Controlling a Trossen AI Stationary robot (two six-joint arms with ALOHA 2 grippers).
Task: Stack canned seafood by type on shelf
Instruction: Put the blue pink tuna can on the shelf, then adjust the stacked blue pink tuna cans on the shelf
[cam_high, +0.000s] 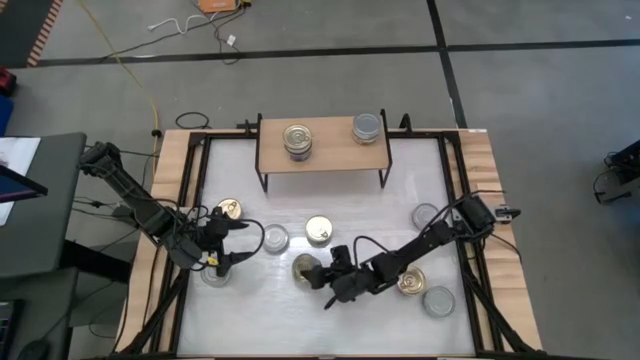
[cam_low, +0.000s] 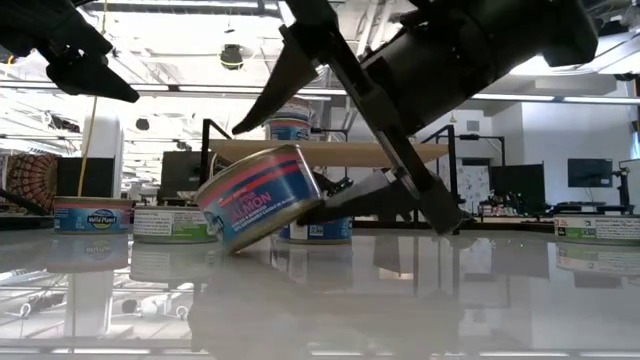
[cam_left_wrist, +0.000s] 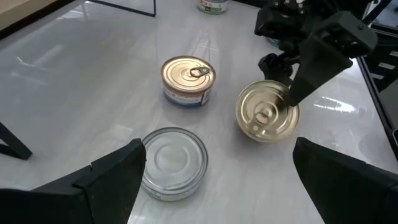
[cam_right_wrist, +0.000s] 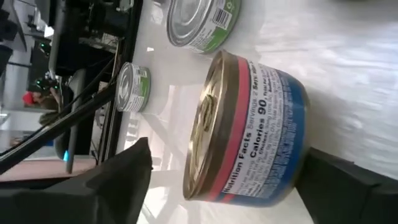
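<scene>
A gold-lidded salmon can (cam_low: 262, 195) with a blue and red label sits tilted on the white worktop (cam_high: 320, 310), one edge down and the other lifted, in front of the shelf (cam_high: 322, 150) and toward the worktop's near middle. The right hand (cam_high: 322, 272) is at this can with its fingers spread, one finger (cam_low: 365, 195) under the raised side and the other (cam_low: 285, 75) above the can; in the right wrist view the can (cam_right_wrist: 249, 134) lies between the two fingers, with no grip closed on it. Just behind it, nearer the shelf, an upright gold-lidded can (cam_high: 319, 231) stands on the worktop, and a silver-lidded can (cam_high: 274, 238) rests to its left. The left hand (cam_high: 238, 241) hovers beside that silver can with its fingers spread apart, holding nothing; its wrist view looks over the silver can (cam_left_wrist: 174, 163), the upright gold can (cam_left_wrist: 188, 79) and the tilted one (cam_left_wrist: 267, 112). Another gold-lidded can (cam_high: 228, 210) lies farther left of the shelf's front, close to the left arm. To the right, in front of the shelf, a silver can (cam_high: 426, 216) sits near the right arm's elbow, a gold can (cam_high: 411, 282) lies beside the forearm, and a silver can (cam_high: 438, 300) is toward the near right corner. On the wooden shelf itself, a gold-lidded stack (cam_high: 298, 139) stands left of centre and a silver-lidded can (cam_high: 368, 127) stands at its right end.
</scene>
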